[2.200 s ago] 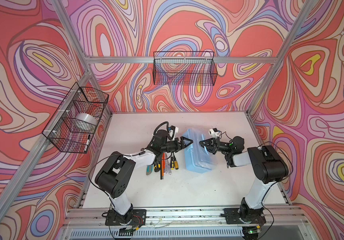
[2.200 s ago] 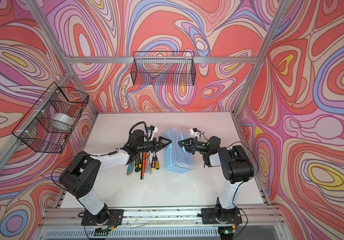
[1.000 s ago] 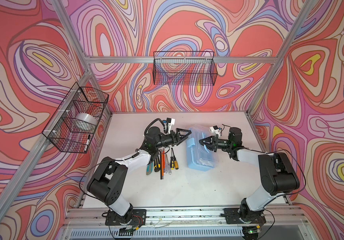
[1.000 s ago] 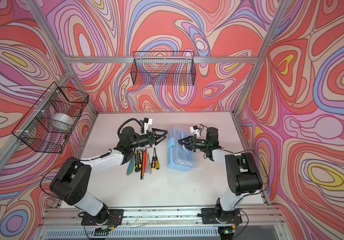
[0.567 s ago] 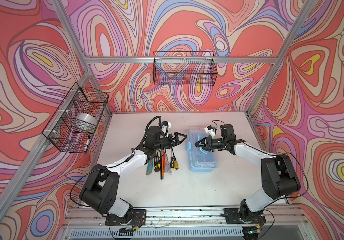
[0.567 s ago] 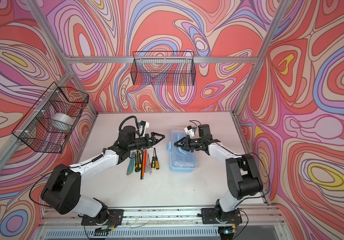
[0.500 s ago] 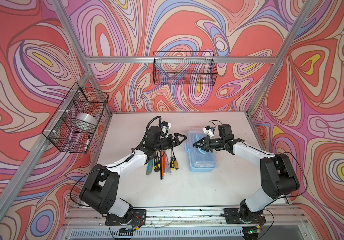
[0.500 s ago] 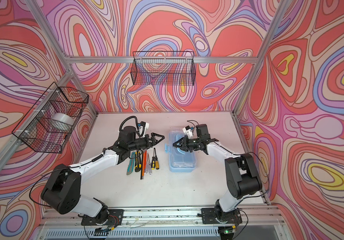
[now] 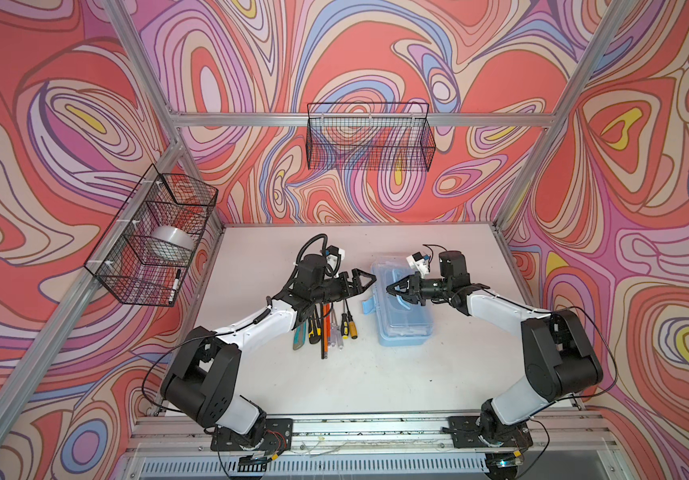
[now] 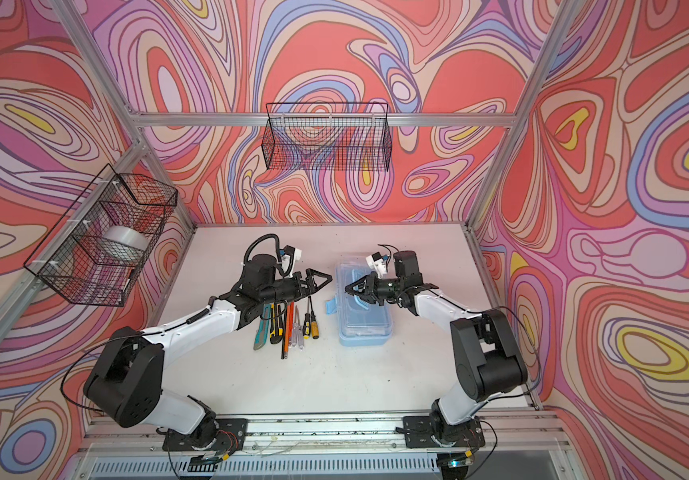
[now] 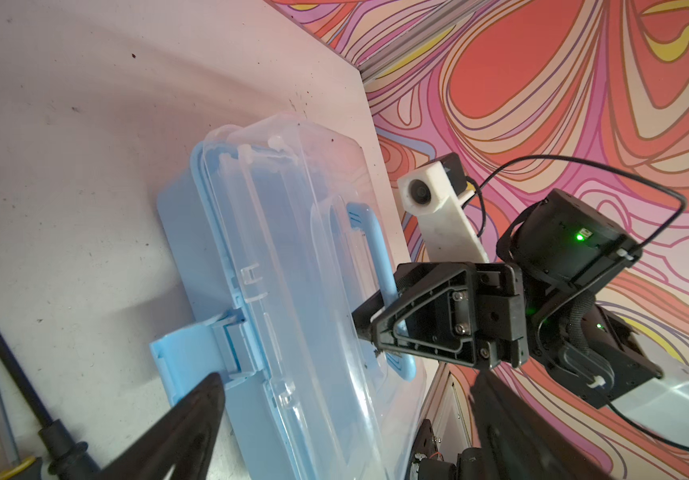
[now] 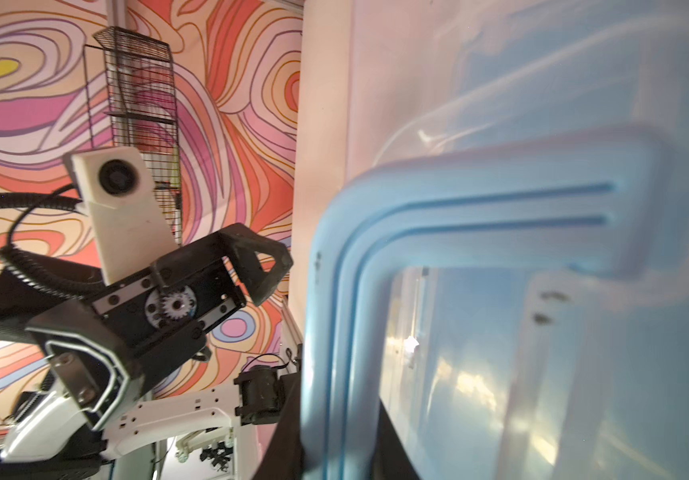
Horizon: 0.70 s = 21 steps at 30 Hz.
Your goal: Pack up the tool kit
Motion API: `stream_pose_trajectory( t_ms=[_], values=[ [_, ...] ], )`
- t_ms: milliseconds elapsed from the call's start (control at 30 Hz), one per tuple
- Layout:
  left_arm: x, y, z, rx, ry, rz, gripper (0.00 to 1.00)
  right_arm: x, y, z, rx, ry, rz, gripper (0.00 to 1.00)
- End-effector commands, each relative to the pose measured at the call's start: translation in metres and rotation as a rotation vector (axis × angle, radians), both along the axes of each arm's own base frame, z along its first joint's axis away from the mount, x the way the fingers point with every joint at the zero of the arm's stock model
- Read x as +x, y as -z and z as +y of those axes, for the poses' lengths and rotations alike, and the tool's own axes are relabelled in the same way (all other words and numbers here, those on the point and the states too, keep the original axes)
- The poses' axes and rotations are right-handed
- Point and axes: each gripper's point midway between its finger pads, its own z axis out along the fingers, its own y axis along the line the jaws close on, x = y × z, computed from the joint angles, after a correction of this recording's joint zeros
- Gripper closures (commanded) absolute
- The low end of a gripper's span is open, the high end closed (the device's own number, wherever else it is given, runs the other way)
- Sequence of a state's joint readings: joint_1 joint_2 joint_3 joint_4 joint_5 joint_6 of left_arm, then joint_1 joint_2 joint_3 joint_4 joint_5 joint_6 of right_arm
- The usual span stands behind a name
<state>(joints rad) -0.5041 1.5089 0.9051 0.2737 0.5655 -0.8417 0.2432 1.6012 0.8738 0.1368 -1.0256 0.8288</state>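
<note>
Packing has hardly been started: the tool kit [image 9: 403,307] is set on the worktop [image 9: 376,374], lid down, tools [image 9: 326,328] laid beside it. The left pincer [image 9: 369,282] is held wide open; the right pincer [image 9: 390,288] is shut at the handle [image 11: 369,249].

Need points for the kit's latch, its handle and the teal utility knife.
latch [image 11: 184,361]: left wrist view, on the blue flap sticking out sideways.
handle [image 12: 479,199]: right wrist view, on the grooved crossbar.
teal utility knife [image 10: 260,336]: a top view, on its lower body.
</note>
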Motion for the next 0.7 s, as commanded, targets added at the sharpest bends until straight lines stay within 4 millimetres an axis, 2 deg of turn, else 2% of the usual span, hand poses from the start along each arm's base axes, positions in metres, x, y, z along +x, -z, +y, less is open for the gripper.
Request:
stream_pose_trajectory(
  t_ms=[0,200,467,667],
  values=[
    [0.006,-0.002,-0.002,-0.008,-0.014,-0.019,0.04,-0.014,-0.022,0.009,0.099,-0.077,-0.030,1.00],
    [0.013,-0.003,-0.008,-0.040,-0.007,-0.021,0.03,-0.020,-0.042,0.010,0.150,-0.103,-0.037,1.00],
    [0.025,-0.006,-0.025,-0.107,0.033,-0.011,0.05,-0.022,-0.048,0.011,0.161,-0.123,-0.042,1.00],
    [0.032,-0.009,-0.033,-0.153,0.051,-0.011,0.05,-0.024,-0.044,0.011,0.162,-0.132,-0.032,1.00]
  ],
)
